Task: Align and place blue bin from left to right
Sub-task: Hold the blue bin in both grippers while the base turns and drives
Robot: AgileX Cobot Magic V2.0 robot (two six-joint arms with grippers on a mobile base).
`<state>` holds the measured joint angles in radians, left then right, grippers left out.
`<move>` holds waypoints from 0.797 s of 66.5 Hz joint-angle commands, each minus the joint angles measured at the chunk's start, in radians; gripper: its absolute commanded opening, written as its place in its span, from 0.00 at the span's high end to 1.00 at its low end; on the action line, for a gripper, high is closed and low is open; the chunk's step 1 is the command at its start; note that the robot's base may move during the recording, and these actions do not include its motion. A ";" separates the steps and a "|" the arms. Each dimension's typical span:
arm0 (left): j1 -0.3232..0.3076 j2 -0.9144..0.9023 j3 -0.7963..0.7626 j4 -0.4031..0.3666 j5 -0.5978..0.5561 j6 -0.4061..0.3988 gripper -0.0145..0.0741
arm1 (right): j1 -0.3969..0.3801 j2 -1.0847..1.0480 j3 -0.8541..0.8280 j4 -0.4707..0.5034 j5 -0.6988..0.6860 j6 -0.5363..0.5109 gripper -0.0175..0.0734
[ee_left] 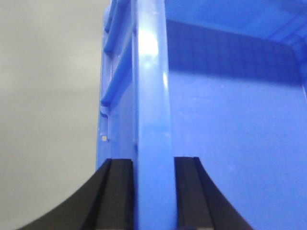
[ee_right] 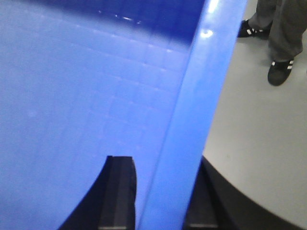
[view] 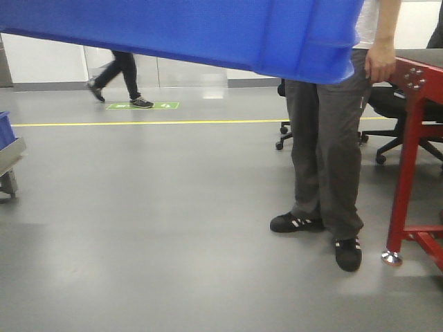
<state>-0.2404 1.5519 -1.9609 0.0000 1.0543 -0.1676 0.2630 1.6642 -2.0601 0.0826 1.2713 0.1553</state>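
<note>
The blue bin (view: 208, 34) is hanging across the top, closing off the room above. Beneath it grey floor (view: 152, 228) is lying open. A standing person (view: 325, 138) and the red table frame (view: 408, 159) are crowding the right; a cart (view: 10, 158) is sitting far left.

The blue bin (ee_left: 151, 96) is glossy smooth plastic; the floor (view: 152, 228) is smooth, faintly shiny.
</note>
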 commanded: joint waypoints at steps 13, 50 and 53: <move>0.002 -0.028 -0.019 -0.012 -0.243 -0.001 0.96 | 0.000 -0.019 -0.014 -0.002 -0.055 -0.034 0.98; 0.002 -0.028 -0.019 -0.012 -0.243 -0.001 0.96 | 0.000 -0.019 -0.014 -0.002 -0.198 -0.034 0.98; 0.002 -0.028 -0.019 -0.012 -0.244 -0.001 0.96 | 0.000 -0.019 -0.014 -0.002 -0.208 -0.034 0.98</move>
<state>-0.2404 1.5519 -1.9609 0.0099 1.0011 -0.1691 0.2630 1.6642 -2.0601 0.0752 1.1664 0.1536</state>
